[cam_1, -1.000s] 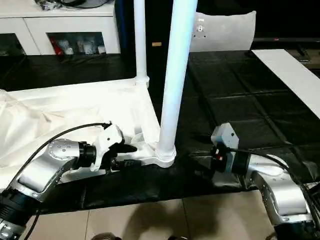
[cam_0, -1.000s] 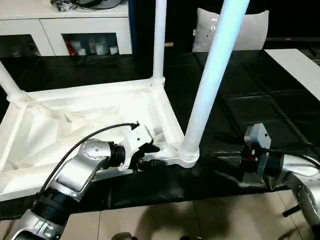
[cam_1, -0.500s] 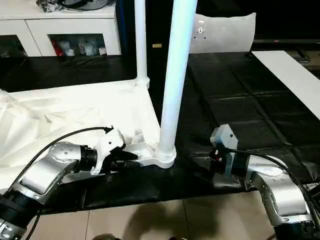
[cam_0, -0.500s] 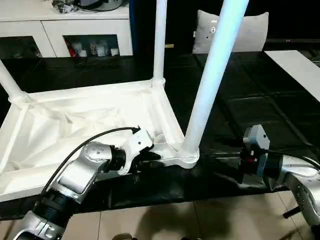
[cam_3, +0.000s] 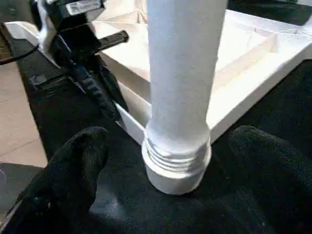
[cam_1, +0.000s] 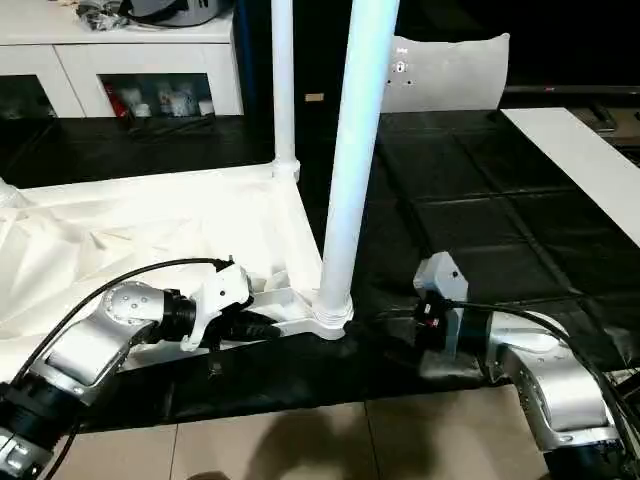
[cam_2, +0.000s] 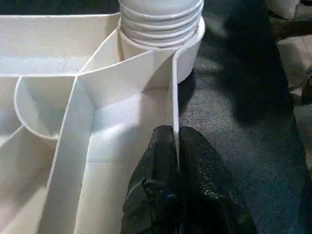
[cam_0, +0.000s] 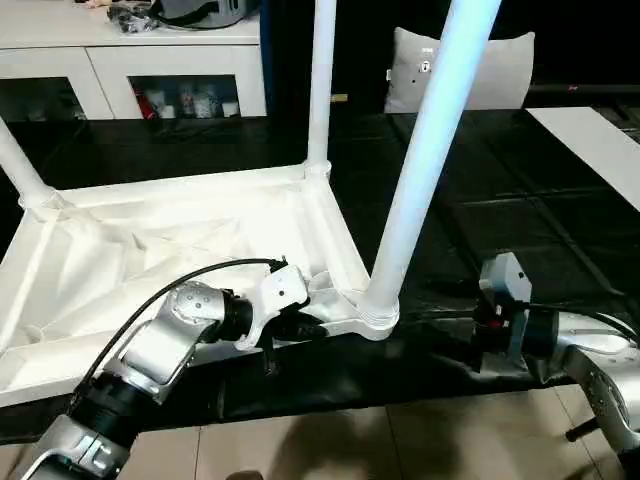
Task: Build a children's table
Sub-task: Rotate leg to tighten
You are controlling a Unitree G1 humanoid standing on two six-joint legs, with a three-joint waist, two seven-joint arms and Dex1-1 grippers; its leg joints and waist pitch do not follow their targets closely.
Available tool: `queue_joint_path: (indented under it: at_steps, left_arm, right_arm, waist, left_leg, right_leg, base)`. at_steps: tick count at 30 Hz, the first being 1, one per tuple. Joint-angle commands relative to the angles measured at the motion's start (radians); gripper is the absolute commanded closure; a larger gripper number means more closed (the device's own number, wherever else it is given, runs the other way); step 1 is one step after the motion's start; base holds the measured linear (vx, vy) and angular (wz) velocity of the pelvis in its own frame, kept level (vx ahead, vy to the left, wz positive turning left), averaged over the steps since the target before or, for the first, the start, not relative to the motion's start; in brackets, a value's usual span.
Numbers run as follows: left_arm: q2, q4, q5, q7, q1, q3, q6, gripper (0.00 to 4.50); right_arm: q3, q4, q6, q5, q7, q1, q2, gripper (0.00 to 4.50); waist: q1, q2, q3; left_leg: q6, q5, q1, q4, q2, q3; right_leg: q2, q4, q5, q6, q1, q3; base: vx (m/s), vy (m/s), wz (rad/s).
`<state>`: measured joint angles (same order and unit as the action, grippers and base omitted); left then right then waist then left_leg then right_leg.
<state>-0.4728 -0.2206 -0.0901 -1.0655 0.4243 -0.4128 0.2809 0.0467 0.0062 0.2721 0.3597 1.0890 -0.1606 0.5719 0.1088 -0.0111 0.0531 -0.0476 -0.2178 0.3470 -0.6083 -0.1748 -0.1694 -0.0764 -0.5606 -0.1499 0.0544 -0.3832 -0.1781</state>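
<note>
L gripper (cam_2: 176, 146) is pinched narrow on the near side wall of the white table top (cam_0: 150, 250), one black finger (cam_2: 158, 161) inside the wall, the other outside on the black mat (cam_0: 480, 200). The thin wall edge runs up btwn the two fingertips, both pressing it. Just ahead of this claw, along the same wall, sits the round corner socket (cam_2: 187, 46) w/ a ribbed leg end seated in it. Beside the claw on the inner side: curved ribs of the top's underside.

R gripper (cam_3: 165, 146) stands wide, its two black fingers (cam_3: 73, 165) spread open short of the near leg's base, apart from it, not gripping. The leg's ribbed collar and the socket sit ahead of the fingers, resting on the mat. Past the leg from this claw the L claw shows, clamped on the wall.

Table top lies upside down on the mat, ribbed side up. Near leg rises upright w/ a slight tilt from the corner btwn the two claws. A second leg (cam_0: 320, 90) stands in the far corner socket beyond them; a third leg (cam_0: 18, 165) slants up at the far corner well off to the L claw's outer side. Grey-white cushion (cam_0: 470, 70) stands well beyond the R claw, at the back. White cabinet (cam_0: 130, 60) sits at the back beyond the L arm. Tiled floor (cam_0: 350, 440) below the mat edge
</note>
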Motion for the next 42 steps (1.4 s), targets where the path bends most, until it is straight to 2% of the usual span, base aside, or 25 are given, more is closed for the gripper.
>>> queue_joint_path:
  at_steps: [1,5,8,10,14,18,19,20,22,24,26,32,37,38,42]
  left_arm:
    - [-0.021,-0.02,0.007,-0.052,0.001,-0.025,-0.028,4.46]
    - [-0.041,-0.051,0.024,-0.131,0.019,-0.063,-0.103,4.46]
    - [-0.046,-0.057,0.026,-0.164,0.027,-0.075,-0.124,4.46]
    - [-0.056,-0.081,0.046,-0.24,0.056,-0.11,-0.188,4.5]
    - [-0.055,-0.094,0.053,-0.258,0.066,-0.118,-0.21,4.5]
    - [-0.047,-0.134,0.073,-0.305,0.104,-0.139,-0.26,4.5]
    - [-0.044,-0.144,0.079,-0.318,0.116,-0.147,-0.273,4.5]
    - [-0.04,-0.153,0.086,-0.327,0.126,-0.154,-0.284,4.5]
    - [-0.035,-0.161,0.088,-0.332,0.133,-0.158,-0.292,4.5]
    - [-0.031,-0.17,0.09,-0.336,0.14,-0.159,-0.299,4.5]
    - [-0.028,-0.178,0.094,-0.345,0.146,-0.161,-0.307,4.5]
    - [-0.024,-0.194,0.093,-0.358,0.149,-0.156,-0.318,4.5]
    - [-0.02,-0.199,0.075,-0.362,0.144,-0.142,-0.302,4.5]
    - [-0.013,-0.19,0.05,-0.355,0.137,-0.122,-0.261,4.5]
    - [0.012,-0.187,0.034,-0.289,0.139,-0.08,-0.181,4.5]
  right_arm:
    - [0.01,0.0,-0.002,0.006,0.021,-0.022,0.019,0.0]
    - [0.046,0.041,-0.061,-0.023,0.083,-0.053,0.031,0.0]
    - [0.052,0.056,-0.062,-0.018,0.111,-0.065,0.034,0.0]
    - [0.077,0.101,-0.044,-0.001,0.197,-0.112,0.041,0.29]
    - [0.086,0.112,-0.039,0.002,0.221,-0.125,0.043,0.61]
    - [0.133,0.141,-0.036,-0.001,0.291,-0.156,0.049,0.93]
    - [0.148,0.148,-0.03,-0.002,0.306,-0.165,0.044,1.05]
    - [0.16,0.155,-0.019,0.0,0.321,-0.175,0.035,1.13]
    - [0.169,0.162,-0.011,0.001,0.335,-0.183,0.03,1.19]
    - [0.178,0.171,-0.005,0.0,0.35,-0.19,0.028,1.49]
    - [0.189,0.187,0.003,-0.003,0.368,-0.203,0.022,1.65]
    - [0.204,0.198,0.009,0.0,0.385,-0.212,0.016,2.14]
    - [0.211,0.196,0.019,0.003,0.394,-0.207,0.014,2.47]
    - [0.21,0.177,0.042,0.013,0.387,-0.191,0.011,2.49]
    - [0.185,0.143,0.074,0.028,0.31,-0.165,-0.025,2.54]
  waist:
    - [0.004,0.011,-0.067]
    - [0.008,0.011,-0.069]
    - [0.015,0.01,-0.069]
    - [0.02,0.01,-0.07]
    - [0.035,0.008,-0.073]
    - [0.048,0.008,-0.076]
    - [0.049,0.006,-0.075]
    - [0.054,0.008,-0.074]
    - [0.056,0.008,-0.075]
    - [0.06,0.003,-0.075]
    - [0.059,0.004,-0.074]
    - [0.062,0.005,-0.074]
    - [0.061,0.006,-0.07]
    - [0.061,0.004,-0.069]
    - [0.059,0.004,-0.068]
  left_leg:
    - [0.07,-0.145,-0.001,0.066,-0.056,0.025]
    - [0.076,-0.136,-0.001,0.067,-0.058,0.025]
    - [0.074,-0.14,-0.004,0.069,-0.063,0.025]
    - [0.075,-0.14,-0.005,0.07,-0.065,0.025]
    - [0.071,-0.126,-0.01,0.069,-0.071,0.023]
    - [0.075,-0.109,-0.006,0.069,-0.076,0.024]
    - [0.073,-0.113,-0.005,0.069,-0.076,0.024]
    - [0.069,-0.116,-0.007,0.068,-0.073,0.021]
    - [0.065,-0.118,-0.008,0.07,-0.076,0.022]
    - [0.058,-0.122,-0.01,0.071,-0.079,0.025]
    - [0.054,-0.131,-0.009,0.071,-0.079,0.024]
    - [0.057,-0.119,-0.006,0.071,-0.079,0.024]
    - [0.055,-0.13,-0.007,0.072,-0.077,0.024]
    - [0.054,-0.131,-0.008,0.072,-0.077,0.023]
    - [0.052,-0.13,-0.006,0.074,-0.08,0.025]
  right_leg:
    - [-0.097,0.1,-0.49,-0.065,0.053,0.061]
    - [-0.099,0.094,-0.459,-0.045,0.053,0.065]
    - [-0.1,0.092,-0.465,-0.034,0.052,0.067]
    - [-0.1,0.089,-0.451,-0.02,0.052,0.067]
    - [-0.104,0.083,-0.434,-0.005,0.051,0.075]
    - [-0.105,0.072,-0.378,0.022,0.053,0.077]
    - [-0.107,0.072,-0.381,0.022,0.053,0.078]
    - [-0.108,0.076,-0.4,0.018,0.053,0.078]
    - [-0.108,0.075,-0.408,0.018,0.052,0.077]
    - [-0.108,0.073,-0.394,0.027,0.051,0.077]
    - [-0.109,0.072,-0.385,0.035,0.052,0.079]
    - [-0.109,0.07,-0.379,0.034,0.054,0.079]
    - [-0.109,0.077,-0.414,0.02,0.053,0.077]
    - [-0.109,0.077,-0.414,0.02,0.053,0.078]
    - [-0.11,0.077,-0.405,0.022,0.054,0.078]
  base:
    - [0.0,0.0,0.0]
    - [0.0,0.0,0.0]
    - [0.0,0.0,0.0]
    - [0.0,0.0,0.0]
    - [0.0,0.0,0.0]
    - [0.0,0.0,0.0]
    - [0.0,0.0,0.0]
    - [0.0,0.0,0.0]
    - [0.0,0.0,0.0]
    - [0.0,0.0,0.0]
    - [0.0,0.0,0.0]
    - [0.0,0.0,0.0]
    - [0.0,0.0,0.0]
    - [0.0,0.0,0.0]
    - [0.0,0.0,0.0]
